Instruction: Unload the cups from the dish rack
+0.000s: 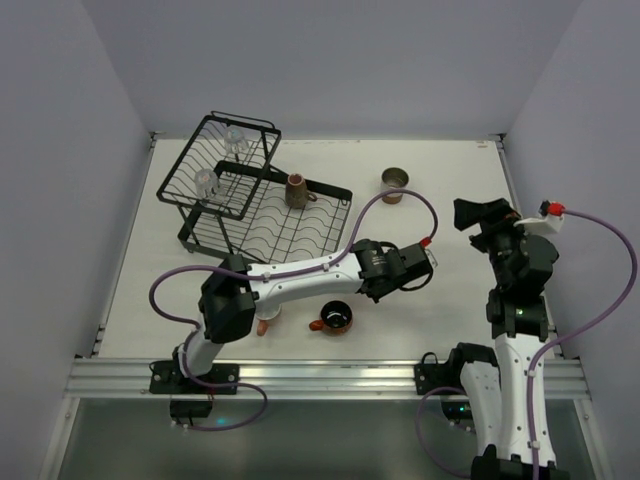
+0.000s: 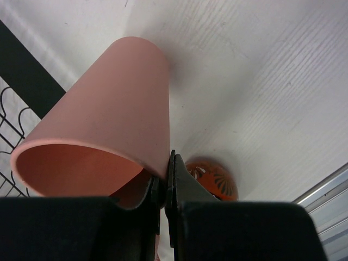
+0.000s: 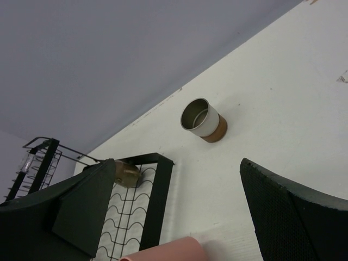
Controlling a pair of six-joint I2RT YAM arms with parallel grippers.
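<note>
Table (image 1: 450,280): white, matte, faintly ribbed surface (the grain showed best in the left wrist view).
Back wall (image 1: 330,60): plain pale lavender-grey, met the table's far edge.
Side walls (image 1: 60,180): same colour, stood at left and right.
Rail (image 1: 330,378): slotted aluminium extrusion, ran along the table's near edge.

The white table (image 1: 450,290) carries a black dish rack (image 1: 318,187) at the far left, a cream-and-brown cup (image 1: 394,184) to its right, and an orange mug (image 1: 335,319) near the front edge.
</note>
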